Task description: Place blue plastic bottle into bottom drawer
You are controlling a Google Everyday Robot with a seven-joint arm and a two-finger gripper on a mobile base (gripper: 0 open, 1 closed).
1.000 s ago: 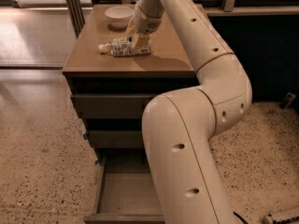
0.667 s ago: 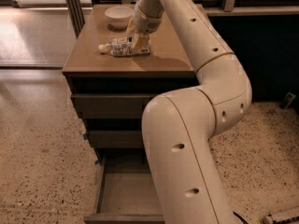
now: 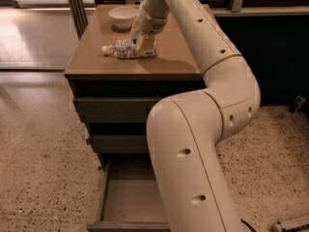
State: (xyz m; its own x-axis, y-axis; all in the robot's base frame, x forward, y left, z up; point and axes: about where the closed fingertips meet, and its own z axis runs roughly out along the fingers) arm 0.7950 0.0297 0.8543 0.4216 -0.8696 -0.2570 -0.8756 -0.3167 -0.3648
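jaws at clear plastic bottle (image 3: 124, 49) (lying sideways) on smooth cabinet top (image 3: 94, 59)

End effector (image 3: 144, 44) at blue plastic bottle (image 3: 123, 49) atop cabinet (image 3: 170, 61).

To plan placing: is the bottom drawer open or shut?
Open: the bottom drawer is pulled out, inside visible. The gripper is at the blue plastic bottle.

blue plastic bottle (image 3: 123, 50) 1 | white bowl (image 3: 122, 16) 1 | drawers (image 3: 120, 143) 3 | claw (image 3: 143, 44) 1, at the bottle on cabinet top (image 3: 170, 57)
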